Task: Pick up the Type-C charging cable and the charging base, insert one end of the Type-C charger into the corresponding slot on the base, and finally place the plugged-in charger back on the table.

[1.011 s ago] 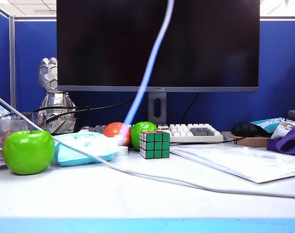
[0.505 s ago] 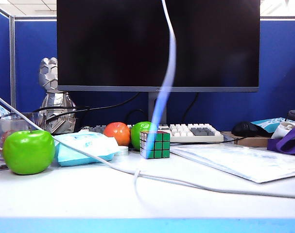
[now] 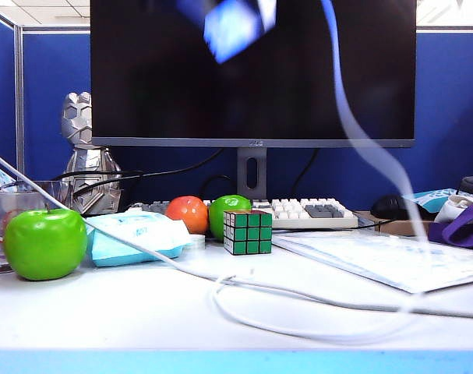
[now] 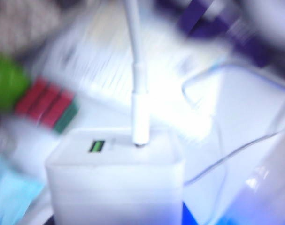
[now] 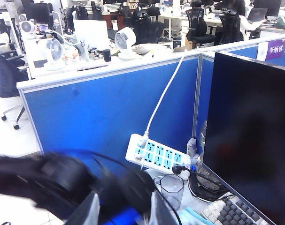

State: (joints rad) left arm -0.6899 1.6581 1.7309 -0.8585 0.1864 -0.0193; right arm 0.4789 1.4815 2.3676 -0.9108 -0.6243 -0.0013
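Charger block [image 4: 115, 180] fills my left wrist view, cable [image 4: 136, 75] plugged into its top at twelve o'clock; left gripper is hidden beneath it, holding it. Outside, the block [image 3: 234, 27] blurs high above the counter [image 3: 104, 312]. Right gripper: part open.

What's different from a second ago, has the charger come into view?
Yes. The charging base, blurred, has come into the top of the exterior view in front of the monitor. The Type-C charging cable has swung from the middle over to the right, and a loop of it now lies on the table. In the left wrist view its plug sits in the slot. The Rubik's cube and apples stayed put.
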